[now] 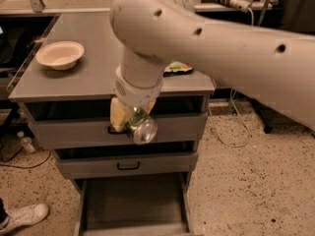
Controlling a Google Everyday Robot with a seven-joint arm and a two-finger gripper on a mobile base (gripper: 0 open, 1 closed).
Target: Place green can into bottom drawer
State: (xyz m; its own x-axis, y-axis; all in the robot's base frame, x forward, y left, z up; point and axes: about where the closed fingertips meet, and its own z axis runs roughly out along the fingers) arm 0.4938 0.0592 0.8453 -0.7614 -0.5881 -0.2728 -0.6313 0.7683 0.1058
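Observation:
My gripper (132,118) hangs from the big white arm in front of the top drawer. It is shut on the green can (140,126), which lies tilted with its silver end toward the camera. One yellowish finger (118,116) shows to the can's left. The bottom drawer (132,205) is pulled open at the foot of the cabinet, its flat grey floor bare, well below the can.
A cream bowl (60,54) sits on the grey cabinet top (93,68) at the left. A green snack bag (177,68) lies at its right, partly behind the arm. Two upper drawers (123,166) with black handles are pushed in. A white shoe (24,216) is at bottom left.

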